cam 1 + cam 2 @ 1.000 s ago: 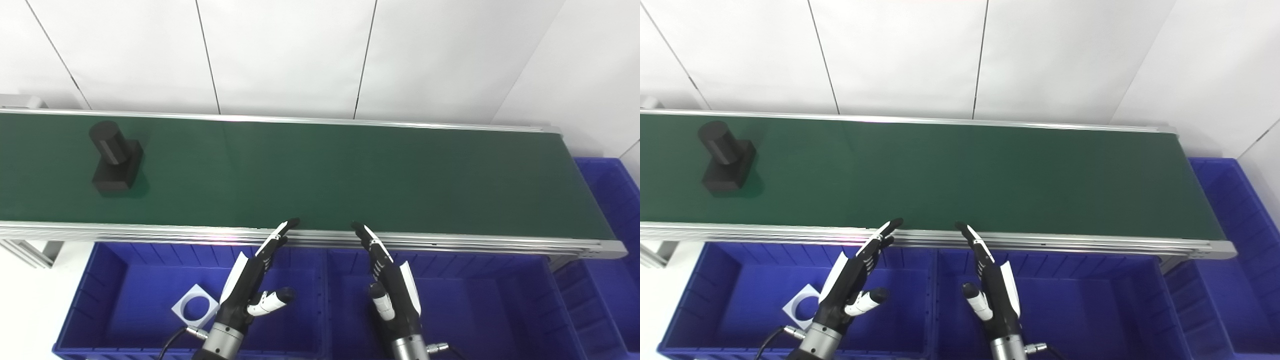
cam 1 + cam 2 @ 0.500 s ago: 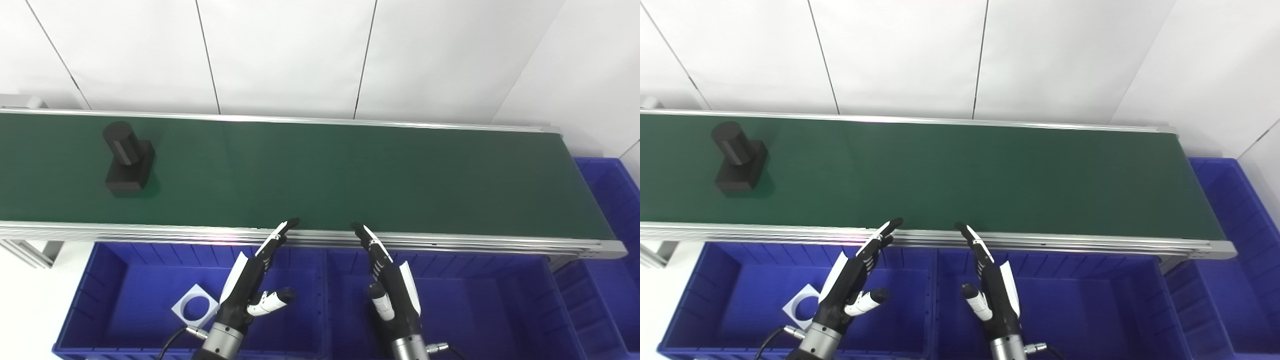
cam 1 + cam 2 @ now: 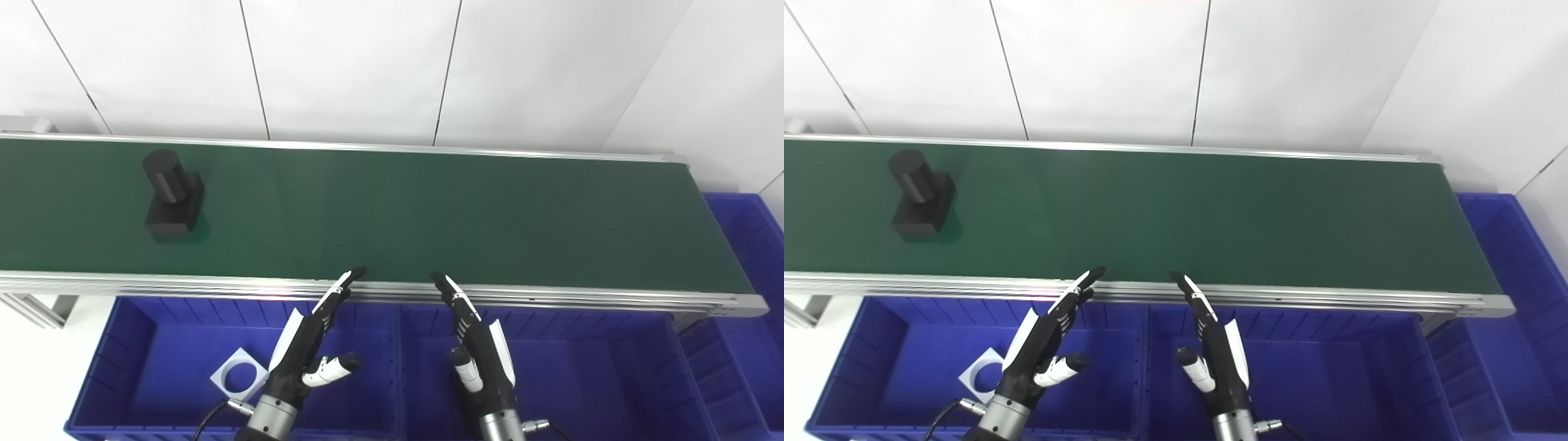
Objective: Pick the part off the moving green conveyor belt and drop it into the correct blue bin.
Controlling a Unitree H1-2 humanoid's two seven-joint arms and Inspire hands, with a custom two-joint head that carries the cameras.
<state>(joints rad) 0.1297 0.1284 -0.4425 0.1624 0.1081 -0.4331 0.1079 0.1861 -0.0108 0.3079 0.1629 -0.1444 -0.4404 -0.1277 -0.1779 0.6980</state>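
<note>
A black part (image 3: 171,196), a cylinder standing on a square block, rides on the green conveyor belt (image 3: 429,214) at its left end. My left hand (image 3: 309,346) hovers open over the left blue bin (image 3: 131,343), fingertips reaching the belt's near rail. My right hand (image 3: 478,352) is open too, above the middle blue bin (image 3: 600,373), palm facing the left hand. Both hands hold nothing and are far right of the part.
A pale square plate with a round hole (image 3: 239,375) lies in the left bin. A third blue bin (image 3: 750,257) sits past the belt's right end. White wall panels stand behind the belt. An aluminium frame leg (image 3: 37,306) shows at lower left.
The black part has ridden the belt to the right, by over half a part's width. Both hands have stayed in place, open.
</note>
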